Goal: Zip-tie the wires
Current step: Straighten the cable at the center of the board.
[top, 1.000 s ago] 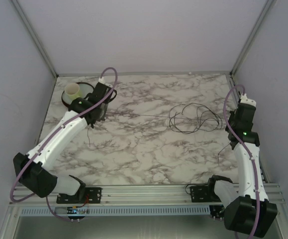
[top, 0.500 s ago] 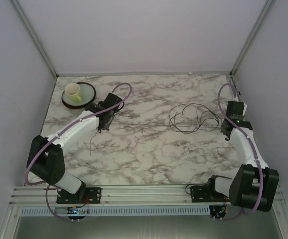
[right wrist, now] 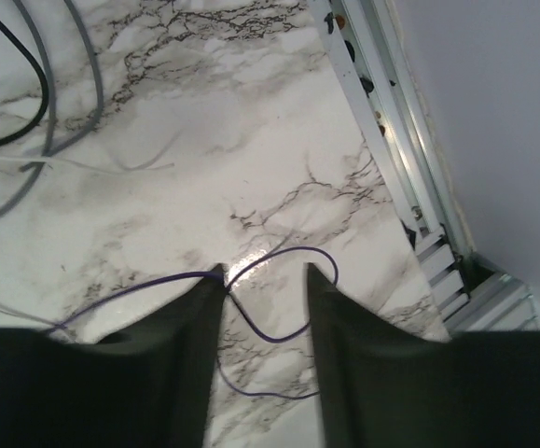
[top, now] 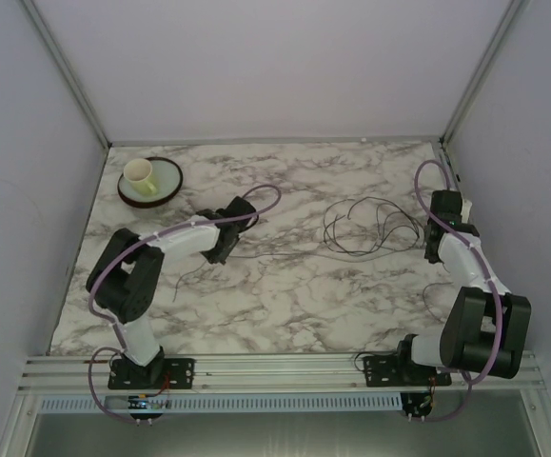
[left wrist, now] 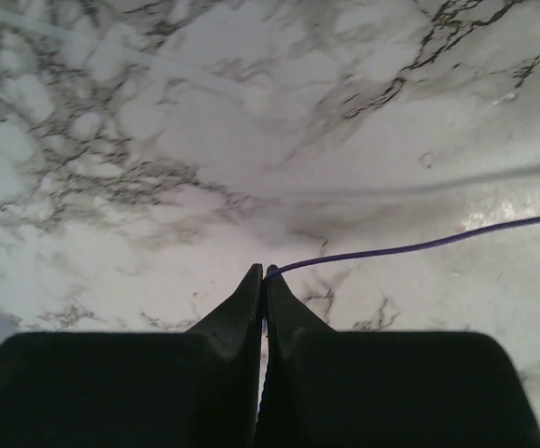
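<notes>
The wires (top: 370, 227) lie in loose dark loops on the marble table, right of centre. In the left wrist view my left gripper (left wrist: 266, 273) is shut on the end of a thin purple wire (left wrist: 419, 246) that trails off to the right. From above, that gripper (top: 220, 252) hangs low over the table left of centre. My right gripper (top: 435, 255) is low at the right edge, beside the loops. Its jaws (right wrist: 265, 271) stand apart at a small purple wire loop (right wrist: 275, 340) hanging above the table, and the strand brushes the left fingertip. Dark and grey wires (right wrist: 44, 79) curve at that view's upper left.
A pale plate with a dark rim (top: 168, 187) holding a cream cup (top: 140, 175) stands at the back left corner. A metal frame rail (right wrist: 381, 121) runs along the table's right edge close to my right gripper. Walls enclose the table on three sides.
My left arm has swung from the plate toward the table's middle, still shut. My right arm has folded back and dropped lower, and its jaws have opened.
</notes>
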You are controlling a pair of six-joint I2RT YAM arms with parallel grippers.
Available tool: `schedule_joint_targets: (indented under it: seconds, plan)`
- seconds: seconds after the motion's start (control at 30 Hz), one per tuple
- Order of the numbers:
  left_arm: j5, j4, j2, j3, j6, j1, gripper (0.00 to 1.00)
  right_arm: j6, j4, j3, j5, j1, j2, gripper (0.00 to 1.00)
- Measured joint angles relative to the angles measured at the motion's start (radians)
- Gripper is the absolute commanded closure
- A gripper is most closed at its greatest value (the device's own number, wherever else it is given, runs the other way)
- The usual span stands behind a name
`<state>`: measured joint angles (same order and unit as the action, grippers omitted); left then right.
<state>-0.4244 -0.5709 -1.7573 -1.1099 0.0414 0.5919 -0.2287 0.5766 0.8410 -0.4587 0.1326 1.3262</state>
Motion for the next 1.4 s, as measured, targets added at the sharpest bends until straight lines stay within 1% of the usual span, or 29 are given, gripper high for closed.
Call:
schedule_joint_targets:
  seconds: [0.1,0.17,0.27,0.37,0.43,0.47,0.53,0.63,0.7,0.8,0.97,1.03,1.13,1.3,1.4]
  plan:
    - [0.006,0.021,-0.052,0.001,0.0,0.008,1.0,0.005,0.006,0.001,0.006,0.0,-0.002,0.39]
    - [0.004,0.028,-0.073,0.001,0.0,0.01,1.0,0.014,0.016,0.01,0.025,0.001,-0.002,0.33]
    - [-0.013,0.032,-0.079,0.0,0.001,0.011,1.0,0.034,0.03,0.04,0.058,0.001,-0.002,0.29]
    - [-0.029,0.032,-0.087,-0.004,0.0,0.011,0.98,0.048,0.044,0.074,0.093,0.001,-0.002,0.22]
    - [-0.033,0.033,-0.09,-0.007,0.0,0.011,0.97,0.059,0.058,0.093,0.105,0.001,-0.002,0.11]
    - [-0.034,0.032,-0.09,-0.007,0.0,0.011,0.98,0.064,0.066,0.1,0.109,0.002,-0.002,0.07]
    - [-0.034,0.031,-0.09,-0.008,0.0,0.011,0.98,0.076,0.084,0.114,0.13,0.011,-0.005,0.06]
    - [-0.034,0.023,-0.102,-0.024,0.0,0.011,0.97,0.108,0.135,0.152,0.209,0.038,-0.007,0.01]
    - [-0.034,0.022,-0.111,-0.037,0.0,0.011,0.97,0.13,0.176,0.195,0.273,0.047,-0.007,0.01]
    - [-0.033,0.021,-0.119,-0.05,0.0,0.011,0.92,0.159,0.226,0.266,0.359,0.05,-0.004,0.01]
    - [-0.033,0.018,-0.122,-0.064,0.01,0.011,0.78,0.196,0.274,0.314,0.461,0.048,-0.002,0.01]
    - [-0.034,0.018,-0.122,-0.071,0.014,0.011,0.7,0.201,0.294,0.316,0.476,0.048,0.0,0.01]
    - [-0.038,0.016,-0.122,-0.072,0.019,0.011,0.48,0.196,0.307,0.322,0.468,0.048,0.003,0.01]
    - [-0.059,0.012,-0.1,-0.073,0.019,0.01,0.22,0.146,0.267,0.322,0.501,0.035,0.003,0.01]
    - [-0.058,0.002,-0.077,-0.072,0.014,0.01,0.02,0.083,0.201,0.322,0.53,-0.036,0.003,0.02]
